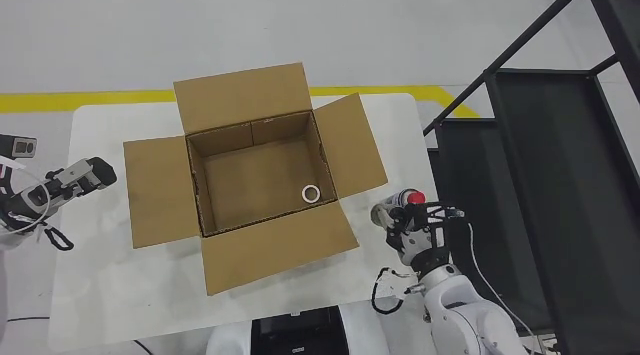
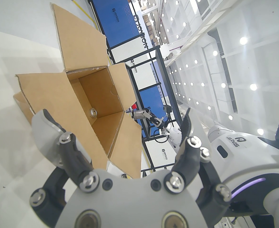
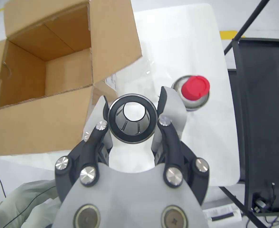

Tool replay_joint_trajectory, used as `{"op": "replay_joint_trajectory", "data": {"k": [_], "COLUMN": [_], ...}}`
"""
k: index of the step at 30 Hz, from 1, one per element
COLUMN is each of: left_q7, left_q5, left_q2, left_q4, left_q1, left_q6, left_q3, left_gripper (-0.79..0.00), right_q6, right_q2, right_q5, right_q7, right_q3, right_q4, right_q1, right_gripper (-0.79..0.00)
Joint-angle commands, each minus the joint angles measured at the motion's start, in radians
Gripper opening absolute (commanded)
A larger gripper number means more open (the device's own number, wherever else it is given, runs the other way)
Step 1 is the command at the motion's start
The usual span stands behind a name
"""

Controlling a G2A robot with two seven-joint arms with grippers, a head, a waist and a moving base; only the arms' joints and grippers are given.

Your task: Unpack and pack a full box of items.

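- Right gripper (image 3: 134, 102) is clamped on a sleeve (image 3: 130, 129) over the table (image 1: 390, 125), near the can (image 3: 194, 91); we think lowering it could tip the can.
- Released sideways, the sleeve may roll off.
- Left gripper (image 2: 115, 117), fingers apart and empty, is beside the box (image 1: 250, 135); the ring (image 1: 311, 193) inside lies deep, so a flap could snag.

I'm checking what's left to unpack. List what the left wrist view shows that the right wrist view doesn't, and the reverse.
Left wrist view adds: a small round metal part on the floor of the cardboard box, near a corner; the left hand, open and empty. Right wrist view adds: the hollow bore of the metal sleeve; the red-capped can standing on the table. Shared: the cardboard box, open with flaps spread; the right hand shut on the metal sleeve; the can's red cap.
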Motion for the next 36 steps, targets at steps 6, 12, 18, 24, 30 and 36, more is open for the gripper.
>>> {"op": "replay_joint_trajectory", "data": {"k": [6,12,18,24,30,36], "left_q7": [0.0,0.0,0.0,0.0,0.0,0.0], "left_q5": [0.0,0.0,0.0,0.0,0.0,0.0], "left_q2": [0.0,0.0,0.0,0.0,0.0,0.0], "left_q4": [0.0,0.0,0.0,0.0,0.0,0.0], "left_q1": [0.0,0.0,0.0,0.0,0.0,0.0], "left_q6": [0.0,0.0,0.0,0.0,0.0,0.0], "left_q3": [0.0,0.0,0.0,0.0,0.0,0.0], "left_gripper": [0.0,0.0,0.0,0.0,0.0,0.0], "right_q6": [-0.017,0.013,0.074,0.08,0.13,0.137], "right_q2": [-0.004,-0.009,-0.021,-0.033,-0.054,-0.066], "right_q5": [-0.015,-0.045,-0.072,-0.091,-0.069,-0.031], "right_q7": [0.024,0.079,0.208,0.358,0.36,0.326], "right_q3": [-0.101,-0.201,-0.341,-0.444,-0.477,-0.482], "right_q4": [0.0,0.0,0.0,0.067,0.232,0.333], "right_q1": [0.155,0.248,0.352,0.483,0.633,0.714], "right_gripper": [-0.785,-0.785,-0.785,-0.785,-0.785,-0.785]}}
